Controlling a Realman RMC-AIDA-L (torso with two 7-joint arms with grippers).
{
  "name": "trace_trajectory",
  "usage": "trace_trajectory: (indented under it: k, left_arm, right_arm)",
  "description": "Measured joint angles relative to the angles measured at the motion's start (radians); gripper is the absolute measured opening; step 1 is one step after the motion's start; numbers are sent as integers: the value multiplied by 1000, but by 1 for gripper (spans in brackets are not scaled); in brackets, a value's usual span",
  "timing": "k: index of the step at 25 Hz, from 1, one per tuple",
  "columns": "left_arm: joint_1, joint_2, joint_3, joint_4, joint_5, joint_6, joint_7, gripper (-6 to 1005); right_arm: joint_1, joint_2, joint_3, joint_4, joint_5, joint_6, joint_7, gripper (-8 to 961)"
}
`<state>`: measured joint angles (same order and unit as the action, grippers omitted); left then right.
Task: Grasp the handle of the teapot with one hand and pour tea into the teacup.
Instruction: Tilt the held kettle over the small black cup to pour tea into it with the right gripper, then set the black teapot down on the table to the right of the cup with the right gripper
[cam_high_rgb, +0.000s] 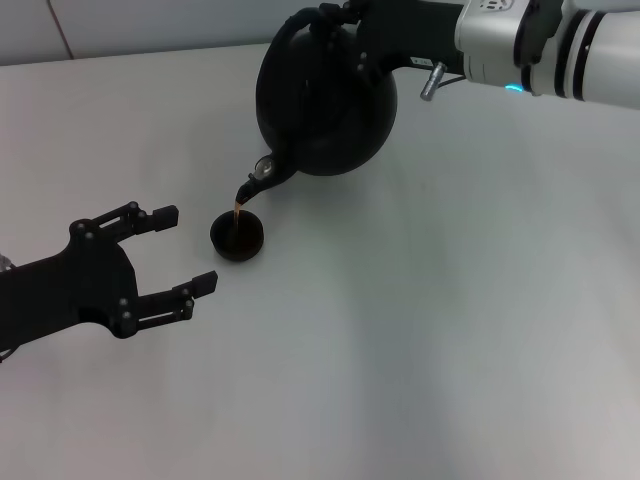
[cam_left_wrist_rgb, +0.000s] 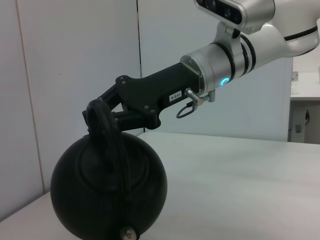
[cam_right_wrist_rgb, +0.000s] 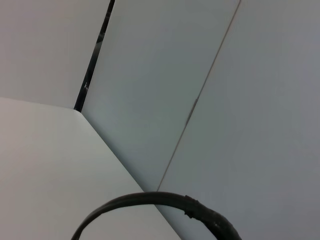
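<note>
My right gripper (cam_high_rgb: 335, 18) is shut on the black arched handle (cam_left_wrist_rgb: 106, 145) of the teapot (cam_high_rgb: 325, 100) and holds the pot tilted above the table, spout down toward my left. A thin amber stream of tea (cam_high_rgb: 237, 208) falls from the spout into the tiny black teacup (cam_high_rgb: 238, 237), which holds dark tea. The teapot (cam_left_wrist_rgb: 110, 192) also fills the lower part of the left wrist view, with my right gripper (cam_left_wrist_rgb: 102, 116) on its handle. The handle (cam_right_wrist_rgb: 165, 207) shows as a black arc in the right wrist view. My left gripper (cam_high_rgb: 170, 252) is open and empty, just left of the teacup.
The white table (cam_high_rgb: 430, 330) spreads around the cup. Pale wall panels (cam_right_wrist_rgb: 165, 85) stand behind the table's far edge. My right arm (cam_high_rgb: 540, 45) reaches in from the upper right.
</note>
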<state>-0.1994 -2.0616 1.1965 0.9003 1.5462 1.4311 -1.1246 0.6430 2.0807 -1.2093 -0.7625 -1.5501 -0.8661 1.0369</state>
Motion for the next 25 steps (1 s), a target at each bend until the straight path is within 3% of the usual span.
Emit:
trace_trajectory:
  k: [11, 25]
  left_arm:
    - [0, 0, 0, -2, 0, -3, 10, 832]
    - [-8, -2, 0, -2, 0, -3, 9, 830]
  right_arm:
    - [-5, 2, -2, 0, -3, -1, 2, 139]
    - [-70, 6, -2, 70, 170, -5, -7, 140]
